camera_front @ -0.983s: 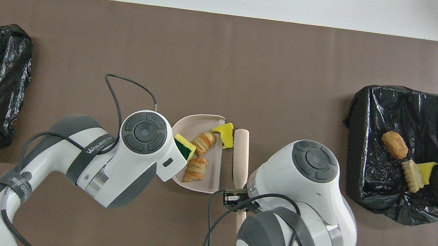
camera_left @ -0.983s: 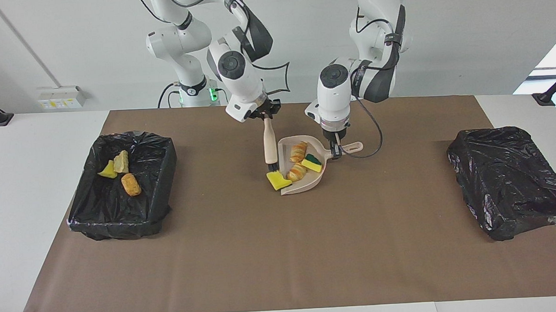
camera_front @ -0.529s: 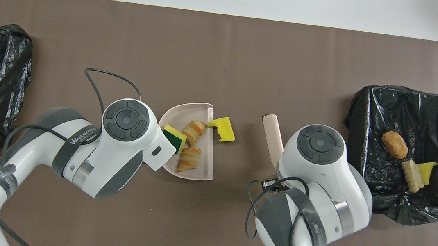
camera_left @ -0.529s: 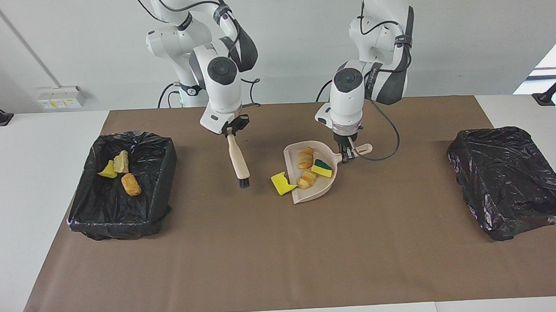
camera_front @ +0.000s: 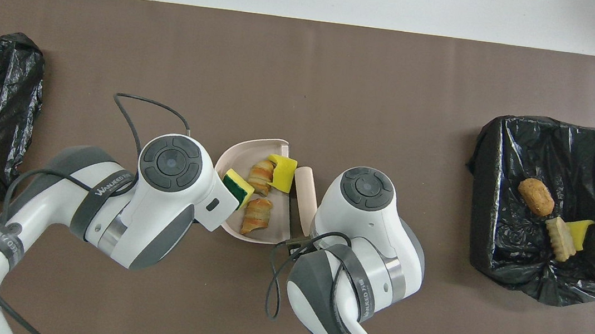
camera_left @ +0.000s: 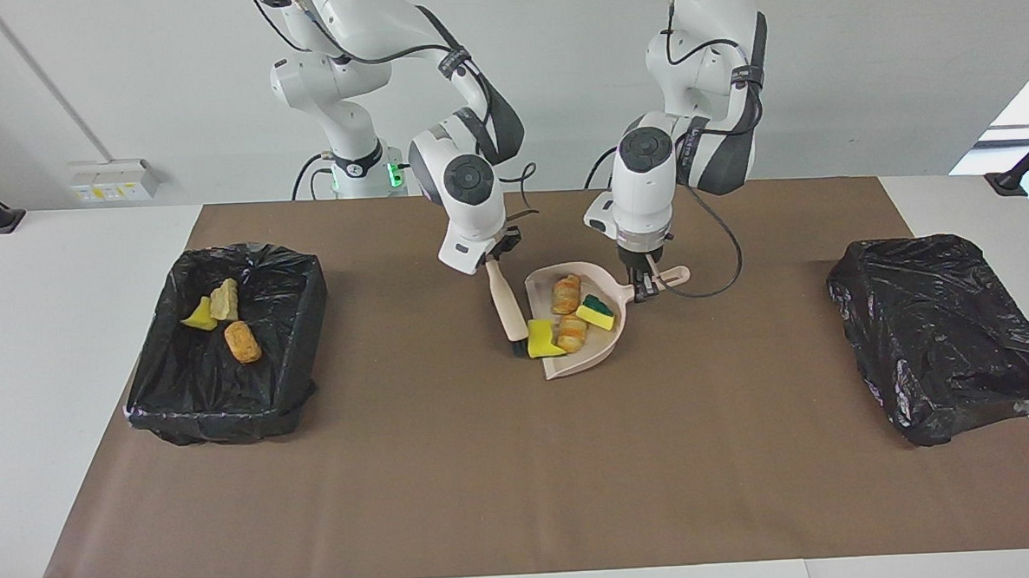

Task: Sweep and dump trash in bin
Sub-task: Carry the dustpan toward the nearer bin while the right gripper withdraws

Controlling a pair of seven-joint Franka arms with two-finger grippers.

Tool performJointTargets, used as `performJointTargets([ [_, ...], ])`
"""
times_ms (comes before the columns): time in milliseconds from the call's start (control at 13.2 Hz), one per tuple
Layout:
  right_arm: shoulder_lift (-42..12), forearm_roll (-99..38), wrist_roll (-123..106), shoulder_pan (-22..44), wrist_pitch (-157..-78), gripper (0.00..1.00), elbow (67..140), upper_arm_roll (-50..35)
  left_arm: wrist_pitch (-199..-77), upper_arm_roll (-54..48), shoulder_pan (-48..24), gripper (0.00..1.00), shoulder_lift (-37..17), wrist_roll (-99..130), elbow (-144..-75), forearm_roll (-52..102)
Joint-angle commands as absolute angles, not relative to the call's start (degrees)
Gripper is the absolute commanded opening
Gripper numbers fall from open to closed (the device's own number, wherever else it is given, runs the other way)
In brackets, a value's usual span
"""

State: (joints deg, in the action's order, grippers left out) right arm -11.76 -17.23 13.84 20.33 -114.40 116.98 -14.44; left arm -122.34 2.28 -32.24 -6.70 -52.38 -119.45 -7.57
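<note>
**Brush pressing sponge chunk at dustpan mouth**

The right tool grips the beige-handled brush, its bristles against a yellow sponge chunk at the beige dustpan's open edge. The left tool clamps the dustpan handle. Two bread lumps and a green-layered sponge lie inside; three pieces sit in the black-lined bin toward the right arm's bench end

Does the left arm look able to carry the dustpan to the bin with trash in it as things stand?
Probably not directly: the left gripper holds the dustpan, but the right arm's brush stands between it and that bin, and the yellow sponge chunk sits on the lip.
</note>
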Motion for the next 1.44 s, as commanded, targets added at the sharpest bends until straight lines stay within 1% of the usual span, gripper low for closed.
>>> performJointTargets([
  [0,-9.8,-22.7,14.3,22.1,-115.8,0.00,117.7,-15.1,-123.9,2.1,-31.9,0.00,-5.8,-52.1,-120.9,-8.5],
  [151,-7.0,-22.1,14.5,21.9,-112.3,0.00,117.7,-14.6,-123.8,2.1,-31.6,0.00,-5.8,-52.3,-120.9,-8.4],
  [302,-3.0,-20.9,16.5,20.7,-108.7,0.00,117.9,-14.2,-123.8,2.1,-31.2,0.00,-5.7,-54.1,-120.9,-8.3],
  [529,2.1,-15.5,23.4,20.1,-101.4,0.00,118.6,-14.6,-124.0,2.1,-30.3,0.00,-5.9,-56.0,-120.7,-7.7],
  [605,3.2,-14.5,26.5,20.6,-100.6,0.00,119.9,-14.9,-124.4,2.0,-29.5,0.00,-5.9,-56.5,-120.6,-7.2],
  [680,5.4,-14.5,28.9,20.9,-100.7,0.00,122.8,-14.9,-125.2,2.0,-28.6,0.00,-5.9,-58.1,-120.4,-6.2],
  [756,8.1,-15.2,30.0,21.7,-101.9,0.00,126.6,-15.0,-125.6,2.0,-27.3,0.00,-5.7,-61.1,-119.9,-4.6],
  [832,9.5,-17.5,32.0,23.5,-104.4,0.00,128.7,-15.0,-125.4,2.1,-25.2,0.00,-5.5,-64.5,-118.9,-2.1],
  [907,9.7,-20.7,34.6,24.3,-105.4,0.00,129.2,-15.0,-125.2,2.0,-23.4,0.00,-5.1,-67.0,-118.0,-1.2],
  [1058,8.4,-22.1,36.8,28.4,-107.7,0.00,130.0,-15.0,-124.4,2.0,-19.6,0.00,-4.7,-68.1,-115.9,-1.1],
  [1210,7.0,-22.1,36.7,28.8,-111.1,0.00,130.4,-14.9,-122.4,2.1,-15.3,0.00,-3.3,-73.3,-114.4,-0.1],
  [1361,4.6,-22.1,36.3,28.6,-112.4,0.00,130.5,-14.9,-116.4,2.5,-9.7,0.00,-3.1,-81.2,-108.9,3.8],
])
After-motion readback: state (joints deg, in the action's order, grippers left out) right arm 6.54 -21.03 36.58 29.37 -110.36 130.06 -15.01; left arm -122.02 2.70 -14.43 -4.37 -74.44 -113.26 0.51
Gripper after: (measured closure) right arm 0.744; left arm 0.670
